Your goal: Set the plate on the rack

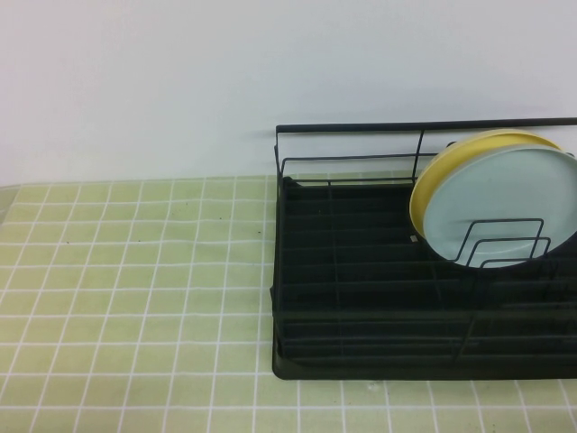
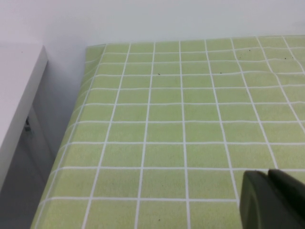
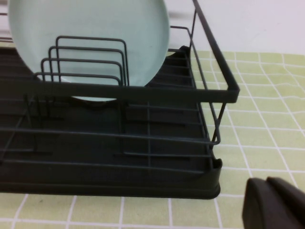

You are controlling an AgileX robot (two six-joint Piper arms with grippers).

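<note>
The left gripper [image 2: 269,195], fingers together, hung over the green checked cloth [image 2: 181,119]. The right gripper [image 3: 269,200] (also pressed closed) hovered near the black rack [image 1: 361,298]. The plate [image 1: 500,203] stood tilted inside it, at the high view's right edge.

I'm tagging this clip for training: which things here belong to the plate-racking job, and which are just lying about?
Job:
- plate, standing on edge in the dish rack
- left gripper, fingers shut, above the tablecloth
- right gripper, fingers shut, near the dish rack's corner

Lying about:
- green checked tablecloth
- white wall
- white ledge beside the table
</note>
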